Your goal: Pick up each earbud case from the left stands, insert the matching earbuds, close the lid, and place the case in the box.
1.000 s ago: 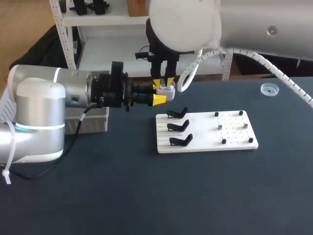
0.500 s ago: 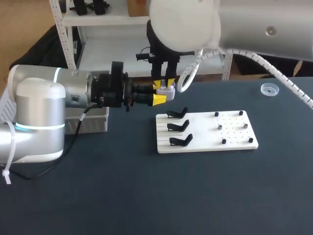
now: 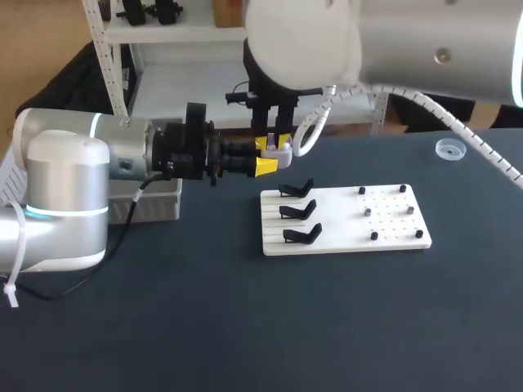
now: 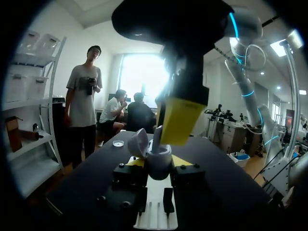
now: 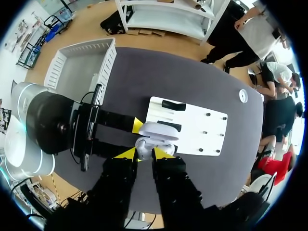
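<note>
A white earbud case hangs in the air behind the white board, its lid standing open. My left gripper comes in level from the left and is shut on the case body. My right gripper points straight down onto the open case. Its yellow tips stand close either side of a small white piece, apparently an earbud, at the case's cavity. Three black stands on the board's left side are empty.
Several small black pegs dot the board's right half. A white crate sits at the table's left edge, under my left arm. A small clear dish lies at the far right.
My right arm's upper bulk has shifted slightly to the left. Both grippers and the case have stayed in place.
</note>
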